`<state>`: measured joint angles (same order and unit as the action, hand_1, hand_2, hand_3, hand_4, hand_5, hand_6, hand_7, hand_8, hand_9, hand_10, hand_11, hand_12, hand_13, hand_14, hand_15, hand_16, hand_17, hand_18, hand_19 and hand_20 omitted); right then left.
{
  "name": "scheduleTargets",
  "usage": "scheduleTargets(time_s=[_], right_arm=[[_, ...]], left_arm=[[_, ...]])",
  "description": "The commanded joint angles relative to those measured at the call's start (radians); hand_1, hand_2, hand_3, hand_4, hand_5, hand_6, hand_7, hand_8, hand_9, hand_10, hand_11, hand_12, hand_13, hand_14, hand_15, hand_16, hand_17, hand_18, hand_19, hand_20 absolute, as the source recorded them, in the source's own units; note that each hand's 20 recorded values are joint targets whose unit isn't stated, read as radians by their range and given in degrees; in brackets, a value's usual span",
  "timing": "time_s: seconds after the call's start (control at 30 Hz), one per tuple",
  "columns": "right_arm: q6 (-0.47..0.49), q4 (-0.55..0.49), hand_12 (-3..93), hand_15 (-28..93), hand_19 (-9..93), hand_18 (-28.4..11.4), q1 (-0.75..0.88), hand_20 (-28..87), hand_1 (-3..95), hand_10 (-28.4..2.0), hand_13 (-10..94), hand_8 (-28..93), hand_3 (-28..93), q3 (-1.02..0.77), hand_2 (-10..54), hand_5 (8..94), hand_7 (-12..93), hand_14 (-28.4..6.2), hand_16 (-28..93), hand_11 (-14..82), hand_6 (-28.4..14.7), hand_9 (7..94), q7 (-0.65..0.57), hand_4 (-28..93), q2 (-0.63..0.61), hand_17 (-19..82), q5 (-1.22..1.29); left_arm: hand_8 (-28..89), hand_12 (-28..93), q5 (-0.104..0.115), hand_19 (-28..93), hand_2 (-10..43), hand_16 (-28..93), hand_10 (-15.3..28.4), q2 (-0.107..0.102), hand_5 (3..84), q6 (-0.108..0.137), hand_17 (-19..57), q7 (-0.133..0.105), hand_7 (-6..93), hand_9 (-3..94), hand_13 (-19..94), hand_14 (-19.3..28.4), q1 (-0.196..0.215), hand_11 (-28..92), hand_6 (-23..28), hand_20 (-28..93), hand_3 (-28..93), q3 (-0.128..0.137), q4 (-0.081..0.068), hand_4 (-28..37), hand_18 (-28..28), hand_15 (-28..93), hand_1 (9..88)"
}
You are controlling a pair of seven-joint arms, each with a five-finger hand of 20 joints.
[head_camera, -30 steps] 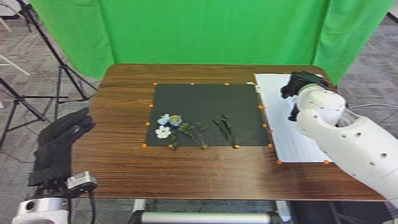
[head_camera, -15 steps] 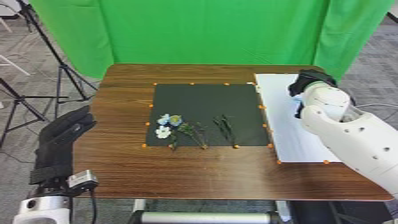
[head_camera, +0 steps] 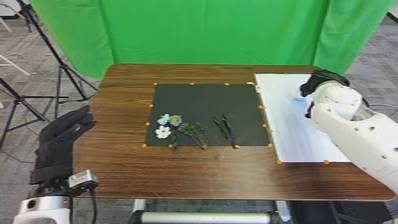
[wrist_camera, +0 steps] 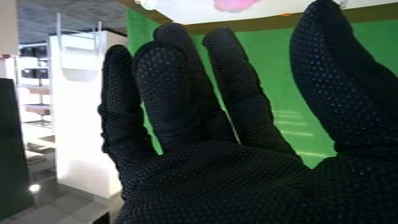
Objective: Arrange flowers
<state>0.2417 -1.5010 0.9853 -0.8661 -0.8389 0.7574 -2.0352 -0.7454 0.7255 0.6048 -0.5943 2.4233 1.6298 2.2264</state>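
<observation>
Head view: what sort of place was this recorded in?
Probably a robotics lab or a filming area set up for recordings: a green curtain hangs behind the table, black tripods stand off to the left, and white robot arms come in over the near edge.

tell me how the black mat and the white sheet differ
The mat is black, the sheet white. The mat bears flowers and green stems; the sheet bears a small light-blue thing. The sheet reaches nearer the robot than the mat does. Both lie flat on the brown table, with orange markers along their edges.
</observation>
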Motion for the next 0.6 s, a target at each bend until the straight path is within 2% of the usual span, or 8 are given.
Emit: scheduleTargets(time_s=[0.03,0.07,0.1,0.3,0.6], right_arm=[[0.034,0.040,18.1,84,80,-25.5,-0.013,14,32.4,-23.3,57,-12,86,0.024,-5.8,50.3,20,-14.8,14,31.2,-9.6,50.5,0.017,-25,0.056,17,-0.022],[0.040,0.048,18.0,84,81,-25.6,-0.015,14,32.4,-23.3,57,-12,86,0.024,-5.8,50.2,20,-14.8,14,31.1,-9.5,50.5,0.023,-25,0.063,17,-0.025],[0.048,0.051,18.0,84,81,-25.6,-0.008,14,32.4,-23.3,57,-12,86,0.014,-5.8,50.2,20,-14.8,14,31.0,-9.5,50.5,0.026,-25,0.071,17,-0.027],[0.053,0.075,18.0,84,80,-25.6,0.000,14,32.5,-23.2,57,-12,86,0.012,-5.7,50.0,20,-14.8,14,30.9,-9.1,50.6,0.032,-25,0.094,17,-0.037],[0.084,0.102,18.1,84,80,-25.7,0.023,14,32.5,-23.1,57,-13,86,-0.025,-5.7,49.3,19,-14.7,14,30.9,-8.7,50.7,0.033,-25,0.111,17,-0.052]], left_arm=[[-12,10,0.004,51,2.7,-16,19.0,-0.002,40.0,0.001,-13.0,-0.003,20.4,31.4,19,23.8,-0.012,42,10.6,13,80,-0.016,-0.005,-18.2,18.6,66,27.1],[-12,10,0.006,51,2.7,-16,18.9,-0.002,39.9,0.005,-13.0,-0.007,20.5,31.4,19,23.8,-0.010,42,10.6,13,80,-0.017,-0.004,-18.2,18.6,66,27.1],[-12,10,0.002,51,2.7,-16,18.9,0.003,39.9,0.002,-13.0,-0.001,20.5,31.4,19,23.8,-0.008,42,10.6,13,80,-0.013,-0.003,-18.2,18.6,66,27.1],[-12,10,-0.001,51,2.8,-16,19.0,0.013,39.9,-0.004,-13.0,0.004,20.5,31.3,19,23.8,-0.011,42,10.6,13,80,-0.012,-0.005,-18.1,18.6,66,27.2],[-12,10,0.005,51,2.7,-16,19.0,0.017,40.0,-0.003,-13.0,-0.003,20.5,31.4,19,23.8,-0.002,42,10.6,13,81,-0.008,-0.003,-17.9,18.6,66,27.3]])
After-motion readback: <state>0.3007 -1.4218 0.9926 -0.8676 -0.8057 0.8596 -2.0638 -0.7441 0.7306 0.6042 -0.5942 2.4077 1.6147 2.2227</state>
